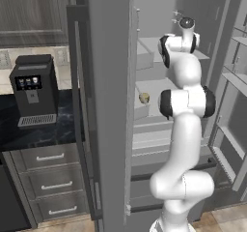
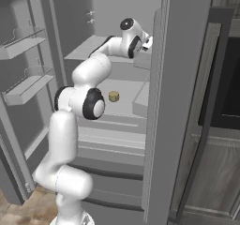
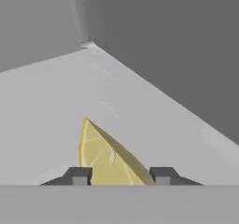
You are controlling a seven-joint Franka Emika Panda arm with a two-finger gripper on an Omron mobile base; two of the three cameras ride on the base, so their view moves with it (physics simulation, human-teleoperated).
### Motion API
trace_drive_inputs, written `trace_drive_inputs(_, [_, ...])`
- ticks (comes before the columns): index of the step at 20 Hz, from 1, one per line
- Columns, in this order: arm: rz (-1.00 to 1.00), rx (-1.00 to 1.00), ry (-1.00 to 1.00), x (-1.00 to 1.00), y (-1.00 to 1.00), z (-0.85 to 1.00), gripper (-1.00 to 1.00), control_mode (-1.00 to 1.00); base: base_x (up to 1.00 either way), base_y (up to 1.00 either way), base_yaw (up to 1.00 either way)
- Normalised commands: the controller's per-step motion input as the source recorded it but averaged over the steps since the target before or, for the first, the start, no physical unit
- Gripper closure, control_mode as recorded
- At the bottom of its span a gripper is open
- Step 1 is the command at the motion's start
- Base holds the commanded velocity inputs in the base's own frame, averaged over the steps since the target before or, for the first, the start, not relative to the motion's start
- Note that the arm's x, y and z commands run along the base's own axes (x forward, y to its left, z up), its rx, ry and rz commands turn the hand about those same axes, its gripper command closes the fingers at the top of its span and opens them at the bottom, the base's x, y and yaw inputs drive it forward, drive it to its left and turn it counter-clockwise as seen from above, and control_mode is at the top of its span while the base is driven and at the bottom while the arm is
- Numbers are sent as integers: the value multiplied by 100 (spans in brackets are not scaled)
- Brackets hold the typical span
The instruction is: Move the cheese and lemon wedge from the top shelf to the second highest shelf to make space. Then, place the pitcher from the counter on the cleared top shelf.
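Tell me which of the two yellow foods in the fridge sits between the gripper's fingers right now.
The lemon wedge, pointed and bright yellow, lies between the fingers on the top shelf. The round tan cheese sits one shelf lower.

1. Glossy white arm (image 1: 185,144), built from fat rounded tube segments, pretty chunky overall.
2. Dark, almost black bands at the joints: one big ring around the elbow bulge (image 2: 89,102), another ring further up near the wrist (image 1: 166,50).
3. Round dark cap with a lighter grey centre on the topmost joint (image 1: 186,23).
4. Bulbous white housing low down near the base (image 1: 185,187), smooth, thin visible seams.
5. Two small dark grey finger tips (image 3: 79,175), blocky with flat tops, each with a lighter grey square pad on the face.
6. No visible cables or screws, just plain rendered plastic-looking shells.
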Motion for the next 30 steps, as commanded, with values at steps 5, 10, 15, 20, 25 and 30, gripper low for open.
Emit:
trace_drive_inputs(5, [5, -9, -2, -68, 43, 0, 100, -100, 0, 0, 0])
trace_drive_inputs(10, [6, -10, -1, -97, 46, 0, 100, -100, 0, 0, 0])
trace_drive_inputs(15, [8, -7, -4, -100, 50, 0, 100, -100, 0, 0, 0])
trace_drive_inputs(20, [7, -2, -3, -100, 54, 2, 100, -100, 0, 0, 0])
trace_drive_inputs(25, [5, 0, 0, -100, 26, 0, 100, -100, 0, 0, 0])
trace_drive_inputs(30, [1, 0, 2, -100, 1, 0, 100, -100, 0, 0, 0])
